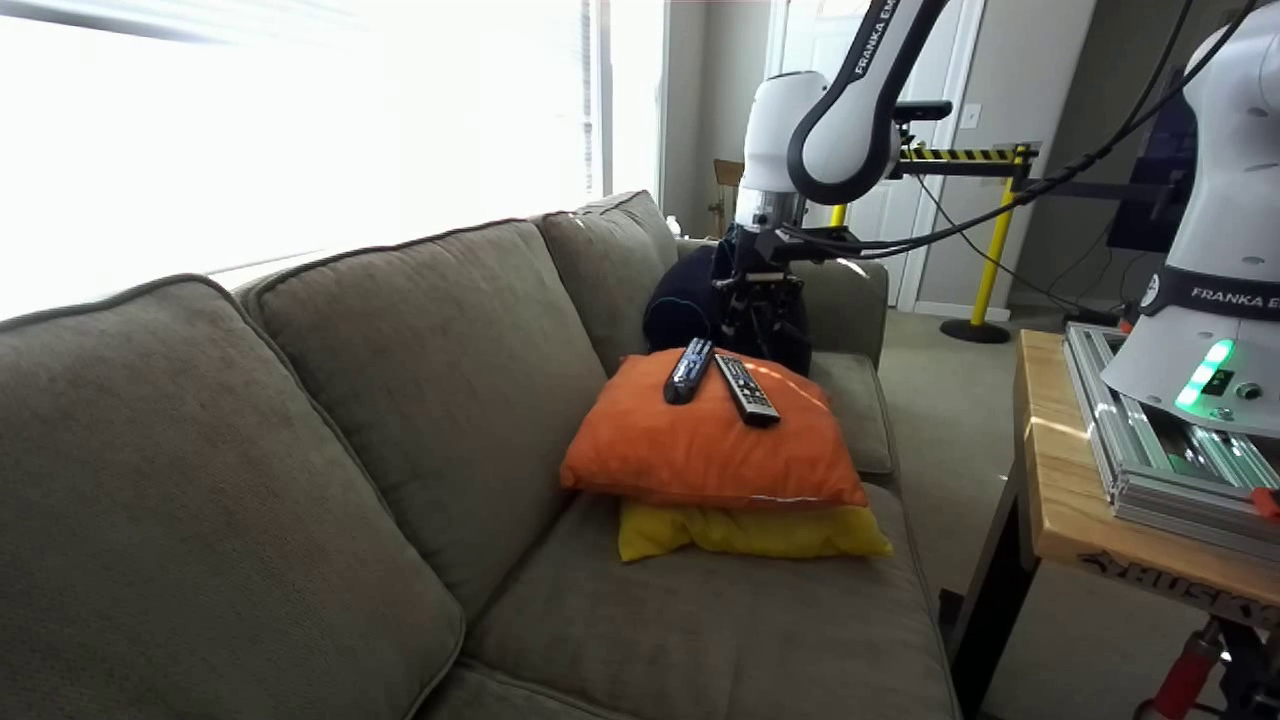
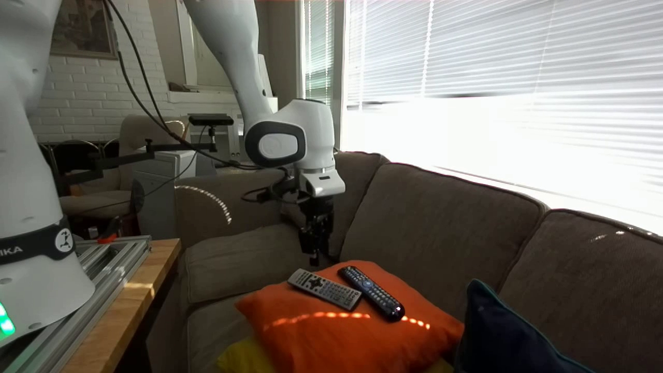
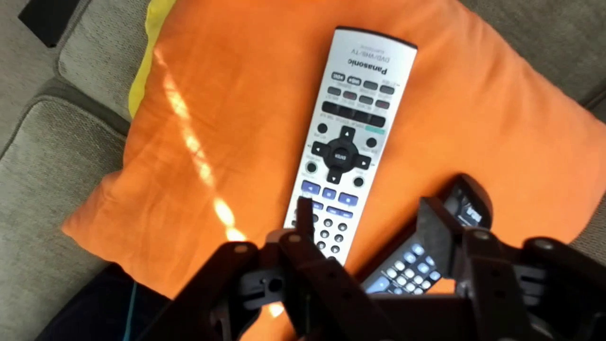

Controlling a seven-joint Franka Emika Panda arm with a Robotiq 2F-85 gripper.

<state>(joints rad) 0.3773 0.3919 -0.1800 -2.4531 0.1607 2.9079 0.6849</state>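
My gripper [image 3: 369, 220] is open and empty, pointing down above an orange pillow [image 3: 227, 123]. It also shows in both exterior views [image 1: 762, 325] [image 2: 315, 251]. A silver remote [image 3: 348, 137] with dark buttons lies on the pillow; its lower end shows between and behind the fingers in the wrist view. A black remote [image 3: 402, 272] lies at an angle beside it, partly hidden by the right-hand finger. Both exterior views show the silver remote [image 1: 747, 390] [image 2: 325, 289] and the black remote [image 1: 688, 372] [image 2: 372, 292] side by side, apart from the fingers.
A yellow pillow [image 1: 770, 532] lies under the orange one on a grey-brown sofa [image 1: 720, 630]. A dark blue pillow [image 2: 502, 336] leans against the sofa back [image 2: 440, 233]. A wooden table [image 1: 1065, 480] carries the robot base. A camera on an arm [image 2: 211, 120] stands beyond.
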